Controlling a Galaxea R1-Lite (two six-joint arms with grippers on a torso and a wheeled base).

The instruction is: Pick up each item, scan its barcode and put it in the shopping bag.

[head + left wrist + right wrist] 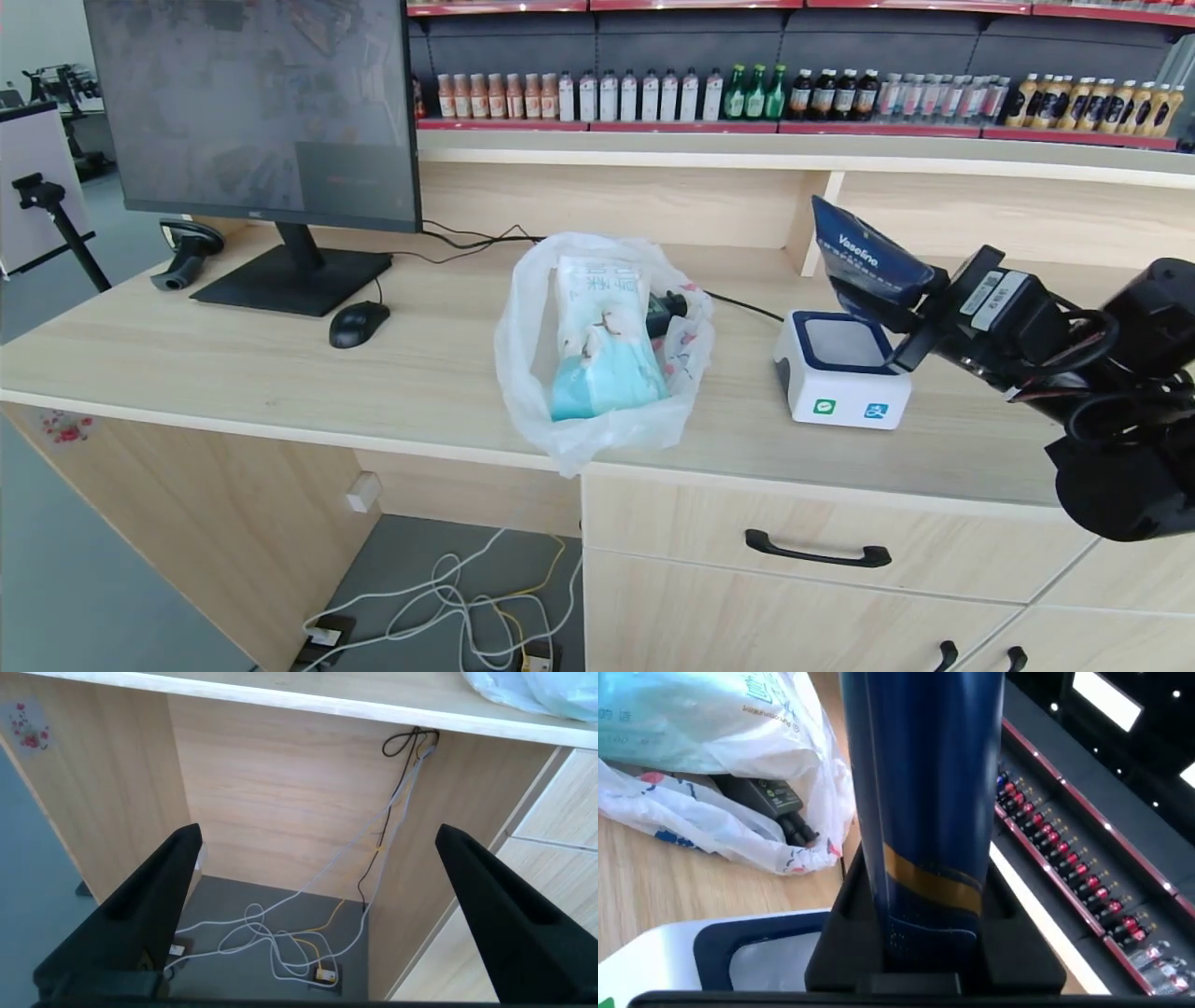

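End effector (318,833), fingers (149,905) apart, facing floor cables (280,943)

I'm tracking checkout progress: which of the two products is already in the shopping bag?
The white-and-teal soft pack, lying inside the shopping bag. The dark blue tube is held by the right hand above the scanner.

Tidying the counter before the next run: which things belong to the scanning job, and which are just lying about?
Job: blue tube in right gripper, scanner, shopping bag, packet inside it.
Lying about: monitor, mouse, shelf bottles.
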